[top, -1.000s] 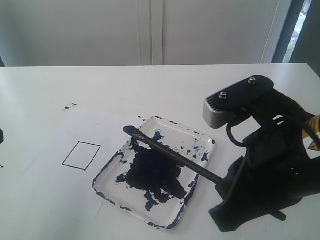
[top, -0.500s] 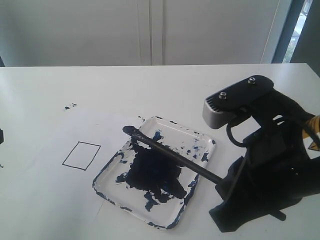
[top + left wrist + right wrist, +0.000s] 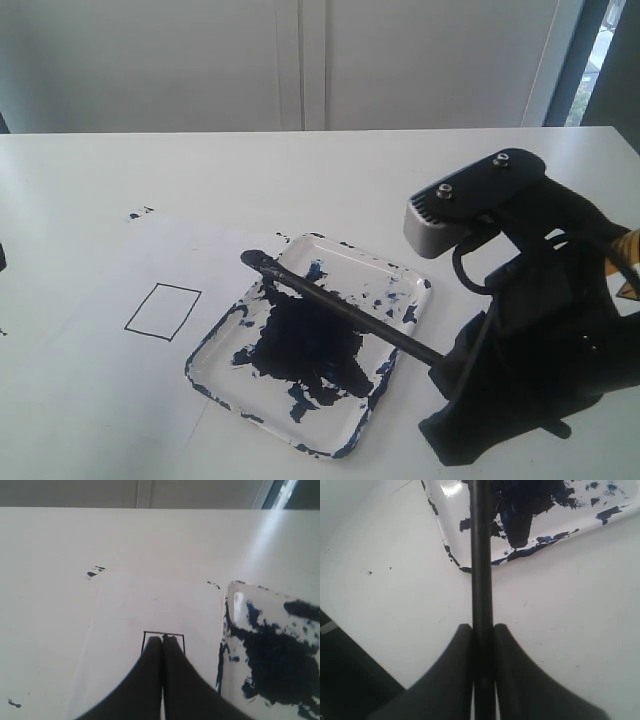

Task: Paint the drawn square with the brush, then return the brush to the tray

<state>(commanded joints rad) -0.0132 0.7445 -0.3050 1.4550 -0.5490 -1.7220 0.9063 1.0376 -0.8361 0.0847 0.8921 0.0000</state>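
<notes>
The brush (image 3: pixel 345 310) lies slanted over the tray (image 3: pixel 400 275), its dark tip (image 3: pixel 255 260) past the tray's far-left rim above the paper. My right gripper (image 3: pixel 448 368) is shut on the handle end, off the tray's right side. In the right wrist view the black handle (image 3: pixel 481 555) runs between the shut fingers (image 3: pixel 482 630) toward the paint-smeared tray (image 3: pixel 447 510). The drawn square (image 3: pixel 163 311) is blank, left of the tray. My left gripper (image 3: pixel 162 639) is shut on nothing, its tips off to the left of the square (image 3: pixel 163 633) with the tray (image 3: pixel 239 605) beside it.
White paper (image 3: pixel 110 290) lies under the square and the tray on a white table (image 3: pixel 300 170). A small paint speck (image 3: pixel 138 213) marks the table near the paper's far corner. The right arm's dark body (image 3: pixel 540 330) fills the lower right.
The brush tip is still past the tray rim. Both grippers stay shut as before.
</notes>
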